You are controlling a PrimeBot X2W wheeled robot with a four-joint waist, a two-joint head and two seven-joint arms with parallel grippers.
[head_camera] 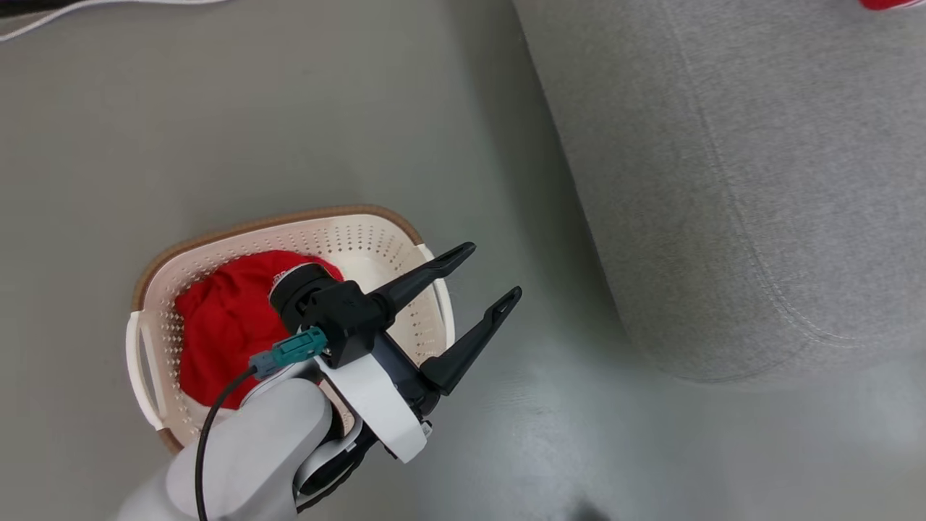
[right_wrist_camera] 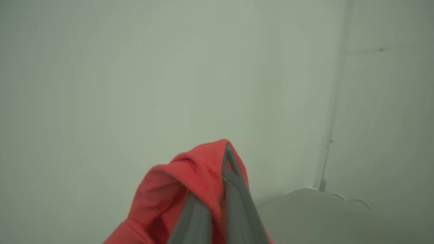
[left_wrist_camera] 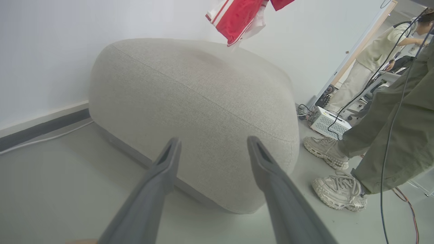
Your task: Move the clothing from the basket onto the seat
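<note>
Left gripper [head_camera: 495,271]: jaws wide, empty, forearm low, fingers pointing to 2 o'clock over the basket [head_camera: 362,231] rim at 3 o'clock. Right gripper [right_wrist_camera: 228,159]: clamped on red striped garment [left_wrist_camera: 237,17], which hangs above the grey seat [head_camera: 759,181]. Second red garment [head_camera: 224,325] lies in basket.

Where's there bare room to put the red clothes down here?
The seat top is bare from its near rounded corner to the red garment hanging over its far end. The floor strip between basket and seat is free too. Crowded: the basket, with red clothing under the left arm.
</note>
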